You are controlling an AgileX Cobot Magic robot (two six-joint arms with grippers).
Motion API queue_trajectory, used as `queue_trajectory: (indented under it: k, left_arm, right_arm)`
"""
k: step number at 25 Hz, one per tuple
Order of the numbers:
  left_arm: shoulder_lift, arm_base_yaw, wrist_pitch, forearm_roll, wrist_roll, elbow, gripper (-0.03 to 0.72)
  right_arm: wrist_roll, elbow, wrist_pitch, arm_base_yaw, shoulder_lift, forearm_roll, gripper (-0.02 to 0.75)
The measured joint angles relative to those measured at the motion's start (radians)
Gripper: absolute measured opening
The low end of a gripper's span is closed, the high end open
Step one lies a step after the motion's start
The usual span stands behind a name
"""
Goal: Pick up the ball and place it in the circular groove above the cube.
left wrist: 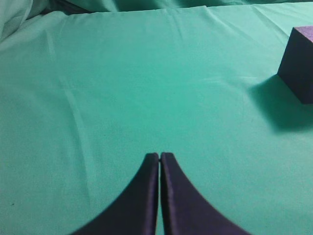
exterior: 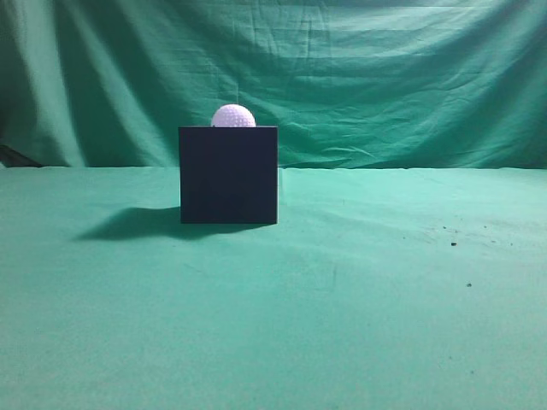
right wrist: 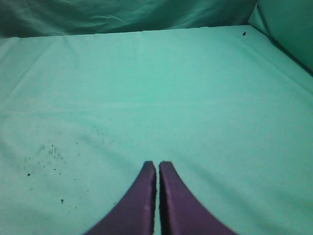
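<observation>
The dark cube (exterior: pixel 228 174) stands on the green cloth left of centre in the exterior view. The white dimpled ball (exterior: pixel 233 116) rests on top of the cube, its lower part sunk below the top edge. In the left wrist view only a corner of the cube (left wrist: pixel 299 63) shows at the right edge, and the ball is out of view. My left gripper (left wrist: pixel 160 155) is shut and empty, well above bare cloth, well to the left of the cube. My right gripper (right wrist: pixel 157 164) is shut and empty over bare cloth. Neither gripper shows in the exterior view.
Green cloth covers the table (exterior: pixel 342 299) and hangs as a backdrop. Small dark specks lie on the cloth at the right (exterior: pixel 453 243) and in the right wrist view (right wrist: pixel 44 156). The cube casts a shadow to its left (exterior: pixel 128 224).
</observation>
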Motion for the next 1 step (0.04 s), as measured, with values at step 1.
queue_trajectory:
  k: [1]
  left_arm:
    - [0.000,0.000,0.000,0.000,0.000,0.000,0.000]
  right_arm:
    - [0.000,0.000,0.000,0.000,0.000,0.000,0.000]
